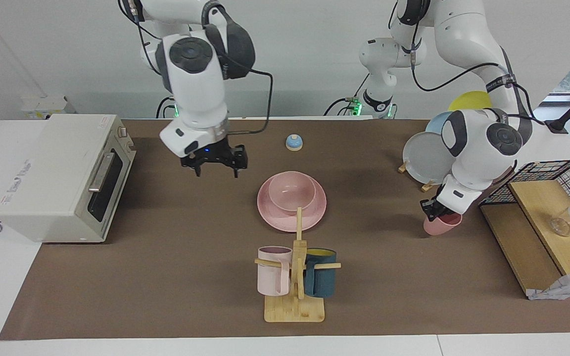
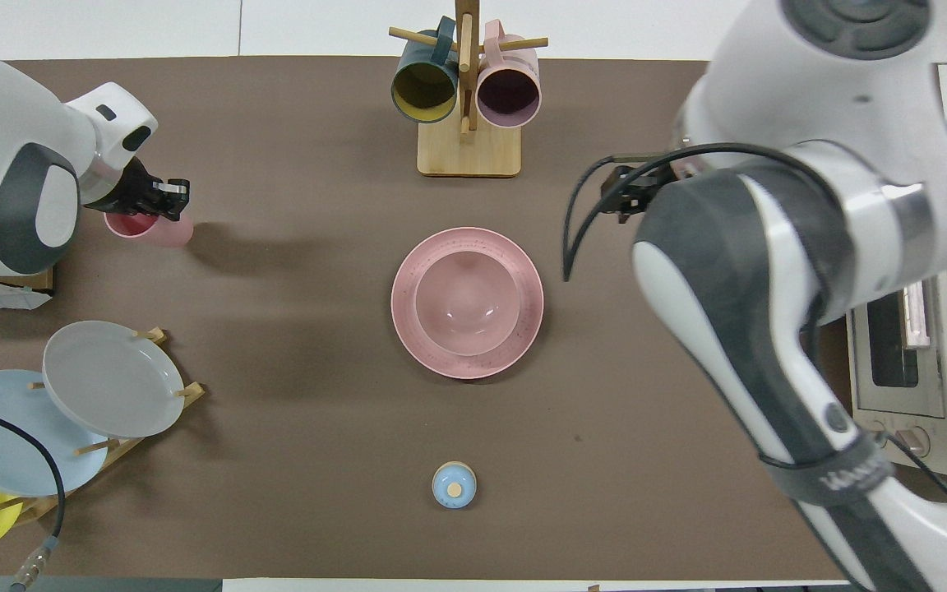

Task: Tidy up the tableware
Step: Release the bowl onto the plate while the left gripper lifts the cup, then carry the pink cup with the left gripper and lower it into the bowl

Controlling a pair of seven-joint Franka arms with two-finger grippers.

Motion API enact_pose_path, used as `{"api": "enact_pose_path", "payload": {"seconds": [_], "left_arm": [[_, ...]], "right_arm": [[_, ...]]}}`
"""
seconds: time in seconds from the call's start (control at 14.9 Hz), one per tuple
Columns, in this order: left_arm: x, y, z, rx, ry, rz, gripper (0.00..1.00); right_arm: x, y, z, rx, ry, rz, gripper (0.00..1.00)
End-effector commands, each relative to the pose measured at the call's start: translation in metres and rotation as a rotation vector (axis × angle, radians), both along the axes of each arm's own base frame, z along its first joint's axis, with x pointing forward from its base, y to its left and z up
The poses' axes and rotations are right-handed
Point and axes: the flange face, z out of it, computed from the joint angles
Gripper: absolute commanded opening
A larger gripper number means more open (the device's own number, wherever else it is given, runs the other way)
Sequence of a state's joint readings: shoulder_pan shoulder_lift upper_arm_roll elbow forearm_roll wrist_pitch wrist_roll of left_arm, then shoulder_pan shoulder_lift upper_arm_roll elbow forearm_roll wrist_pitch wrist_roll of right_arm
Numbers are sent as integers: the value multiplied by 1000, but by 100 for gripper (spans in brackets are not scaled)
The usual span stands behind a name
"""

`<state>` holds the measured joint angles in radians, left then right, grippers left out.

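Taking the pink plate (image 1: pixel 291 213) at the middle of the brown-covered bench (image 1: pixel 166 277) as the landmark: nearer to the robots than it sits a small blue bell (image 1: pixel 294 142), and toward the left arm's end at about that depth stands a wooden rack of plates (image 1: pixel 426 158), grey, blue and yellow. The right gripper (image 1: pixel 214 167) hangs in the air with its fingers spread apart and nothing between them, over bare bench between the plate and the toaster oven (image 1: pixel 62 175) at the right arm's end. On the plate itself rests the pink bowl (image 1: pixel 292 192), upright and roughly centred. Toward the left arm's end from the plate, well apart from it, the left gripper (image 1: pixel 434 208) is closed on the rim of the pink cup (image 1: pixel 442 224), which looks tilted and low over the bench. Farther from the robots than the plate, just beside it, stands a wooden mug tree (image 1: pixel 296 277) carrying a pale pink mug (image 1: pixel 272 271) and a dark teal mug (image 1: pixel 319 272).
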<state>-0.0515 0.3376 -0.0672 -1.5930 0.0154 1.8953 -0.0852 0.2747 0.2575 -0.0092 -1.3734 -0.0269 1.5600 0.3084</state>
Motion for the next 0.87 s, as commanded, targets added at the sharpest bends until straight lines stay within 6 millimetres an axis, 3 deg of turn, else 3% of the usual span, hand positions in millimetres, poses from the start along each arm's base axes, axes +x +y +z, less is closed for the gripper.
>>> {"api": "enact_pose_path", "payload": {"seconds": [0.0, 0.13, 0.2, 0.4, 0.54, 0.6, 0.74, 0.81], "left_arm": [[-15, -46, 82, 6, 38, 90, 0], [-41, -101, 110, -17, 61, 189, 0], [-55, -129, 119, -26, 74, 241, 0], [-90, -222, 143, -63, 43, 324, 0], [-118, -287, 140, -87, 17, 350, 0], [-130, -319, 129, -92, 6, 368, 0], [-143, -363, 91, -58, 17, 385, 0], [-147, -376, 82, -50, -2, 392, 0]], "right_arm": [[-39, -62, 16, 7, 34, 22, 100], [-59, -121, 24, 17, 33, 11, 100], [-65, -141, 25, 23, 39, 24, 100], [-67, -162, 19, 27, 43, 18, 100], [-69, -169, 23, 32, 32, 21, 100], [-75, -176, 30, 34, 28, 26, 100], [-73, -177, 27, 39, 28, 18, 100], [-70, -180, 25, 34, 33, 21, 100]]}}
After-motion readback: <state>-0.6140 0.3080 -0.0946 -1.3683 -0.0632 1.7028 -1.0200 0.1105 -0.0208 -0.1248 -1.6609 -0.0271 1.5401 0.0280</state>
